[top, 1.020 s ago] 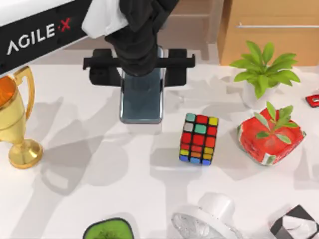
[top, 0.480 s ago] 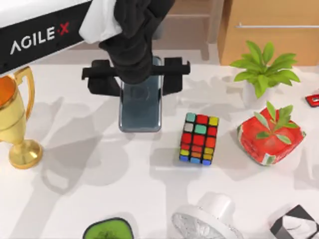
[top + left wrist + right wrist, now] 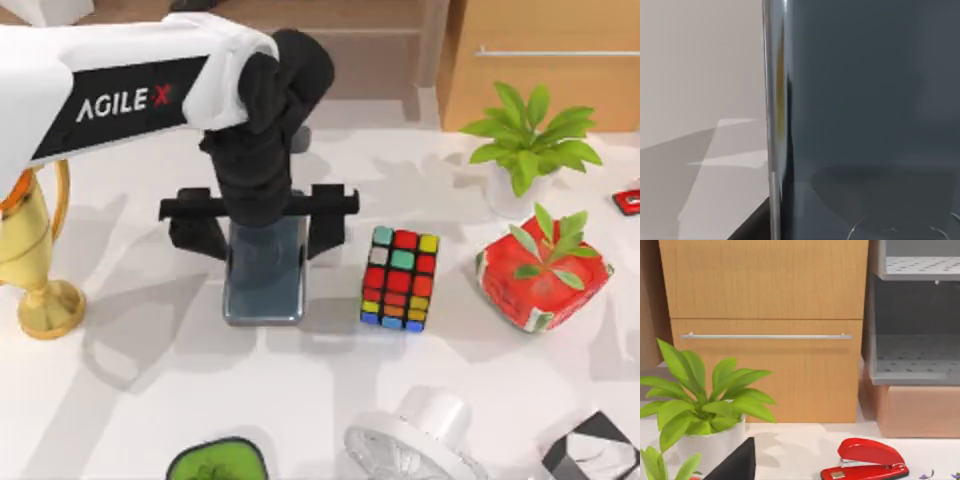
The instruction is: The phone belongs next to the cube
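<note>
Phone (image 3: 264,285) sits clenched in my left tool (image 3: 258,222), just left of the cube (image 3: 400,278) over the tabletop (image 3: 150,400). Placement step; next I lower and release beside the cube.

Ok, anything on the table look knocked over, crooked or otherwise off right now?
Nothing stands out. The phone lies flat and square under the left claw, a gap left of the upright cube. Trophy and both plants stand upright.
</note>
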Controlling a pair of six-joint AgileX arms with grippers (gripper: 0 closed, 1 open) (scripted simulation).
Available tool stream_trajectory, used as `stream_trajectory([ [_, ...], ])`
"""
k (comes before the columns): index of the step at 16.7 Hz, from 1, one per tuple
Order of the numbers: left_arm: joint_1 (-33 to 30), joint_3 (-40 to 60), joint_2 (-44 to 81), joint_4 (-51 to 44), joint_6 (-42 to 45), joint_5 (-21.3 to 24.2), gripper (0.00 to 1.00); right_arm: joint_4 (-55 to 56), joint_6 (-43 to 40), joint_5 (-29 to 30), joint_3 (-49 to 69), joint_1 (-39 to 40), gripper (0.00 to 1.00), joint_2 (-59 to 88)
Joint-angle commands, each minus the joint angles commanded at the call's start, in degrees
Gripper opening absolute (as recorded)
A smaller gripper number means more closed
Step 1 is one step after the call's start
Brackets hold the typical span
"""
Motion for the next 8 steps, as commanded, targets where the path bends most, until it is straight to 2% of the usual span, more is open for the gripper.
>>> stream_trajectory([
  [8, 0.3, -2.5, 2.9, 0.2, 0.1, 0.3, 0.0, 0.0, 0.0, 0.0, 0.0, 0.0, 1.0, 0.0],
])
